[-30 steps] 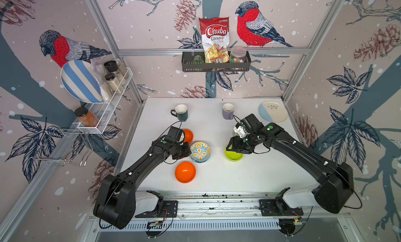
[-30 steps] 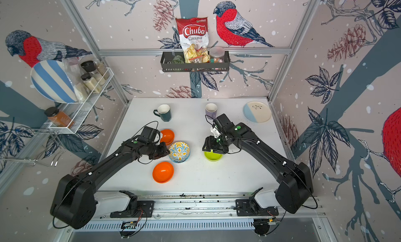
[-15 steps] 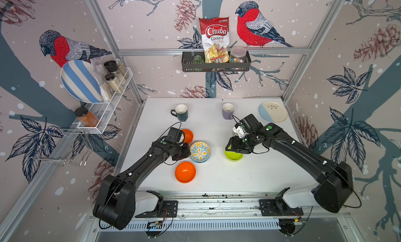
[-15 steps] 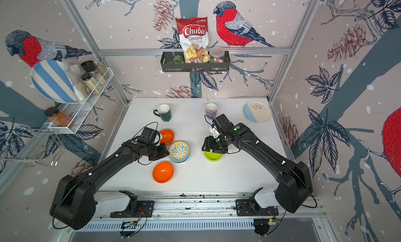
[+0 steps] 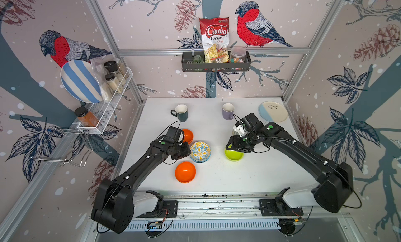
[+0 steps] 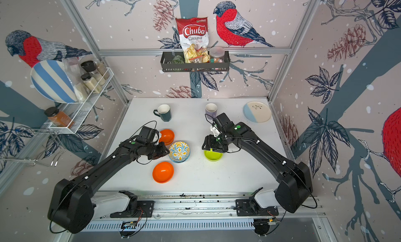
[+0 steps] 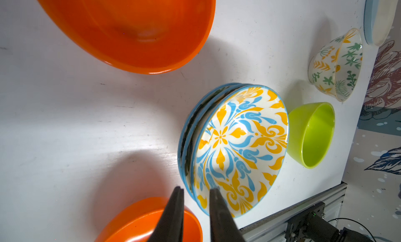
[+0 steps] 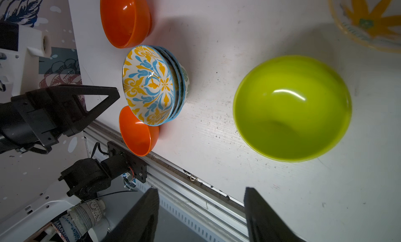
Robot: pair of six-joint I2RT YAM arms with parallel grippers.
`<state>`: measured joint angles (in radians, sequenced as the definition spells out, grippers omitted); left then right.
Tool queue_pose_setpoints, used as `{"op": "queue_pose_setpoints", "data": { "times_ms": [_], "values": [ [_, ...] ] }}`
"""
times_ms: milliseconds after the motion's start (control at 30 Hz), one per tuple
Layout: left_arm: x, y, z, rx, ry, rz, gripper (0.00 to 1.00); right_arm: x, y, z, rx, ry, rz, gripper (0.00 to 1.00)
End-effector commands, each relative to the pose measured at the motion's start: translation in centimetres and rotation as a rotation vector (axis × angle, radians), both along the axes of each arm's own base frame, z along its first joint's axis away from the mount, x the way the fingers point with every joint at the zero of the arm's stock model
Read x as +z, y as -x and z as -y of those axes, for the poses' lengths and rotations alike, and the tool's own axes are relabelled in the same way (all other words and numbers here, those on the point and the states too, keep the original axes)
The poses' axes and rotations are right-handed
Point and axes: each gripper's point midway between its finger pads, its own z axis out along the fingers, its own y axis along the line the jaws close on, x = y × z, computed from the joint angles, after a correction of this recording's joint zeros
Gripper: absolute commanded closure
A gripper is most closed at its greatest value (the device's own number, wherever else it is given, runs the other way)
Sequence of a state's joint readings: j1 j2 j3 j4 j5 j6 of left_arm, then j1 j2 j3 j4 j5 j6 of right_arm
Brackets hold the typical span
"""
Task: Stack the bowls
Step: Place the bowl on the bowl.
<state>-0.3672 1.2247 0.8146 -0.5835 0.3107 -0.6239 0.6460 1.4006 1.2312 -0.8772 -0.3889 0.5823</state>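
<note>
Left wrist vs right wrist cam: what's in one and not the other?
Left wrist only: plate edge; tiled bowl rim just beyond the fingers of the left gripper. Right wrist only: right gripper, open and empty, near the lime bowl. Both: tiled bowl on its stack, lime bowl, two orange bowls, floral bowl, front rail.

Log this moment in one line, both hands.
task: stack bowls | left hand: open, beside rim of tiled bowl topping stack | right hand: open, empty, at lime bowl

The lime green bowl (image 8: 290,108) looks glossy and smooth, the white table (image 8: 217,143) matt, scuffed
</note>
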Motion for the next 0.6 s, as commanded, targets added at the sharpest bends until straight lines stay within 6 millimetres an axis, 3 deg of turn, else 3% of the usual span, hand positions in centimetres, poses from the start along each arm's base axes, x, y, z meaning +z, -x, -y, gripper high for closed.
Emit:
{"op": "queue_pose_setpoints", "data": {
  "times_ms": [0, 200, 433, 567],
  "values": [
    [0.6, -0.2, -0.5, 0.005, -0.014, 0.009, 0.73, 0.2, -0.8, 1.0, -0.025, 0.021, 0.019, 0.35],
    [1.1, -0.8, -0.4, 0.007, -0.014, 0.019, 0.73, 0.5, -3.4, 3.5, -0.121, 0.026, 0.048, 0.36],
    [2.6, -0.3, 0.1, 0.003, 0.05, 0.053, 0.71, -0.8, -8.3, 11.0, -0.353, 0.207, 0.088, 0.38],
    [2.6, 0.4, -0.5, 0.01, 0.034, 0.061, 0.69, -2.8, -10.2, 12.9, -0.424, 0.269, 0.058, 0.41]
  ]
}}
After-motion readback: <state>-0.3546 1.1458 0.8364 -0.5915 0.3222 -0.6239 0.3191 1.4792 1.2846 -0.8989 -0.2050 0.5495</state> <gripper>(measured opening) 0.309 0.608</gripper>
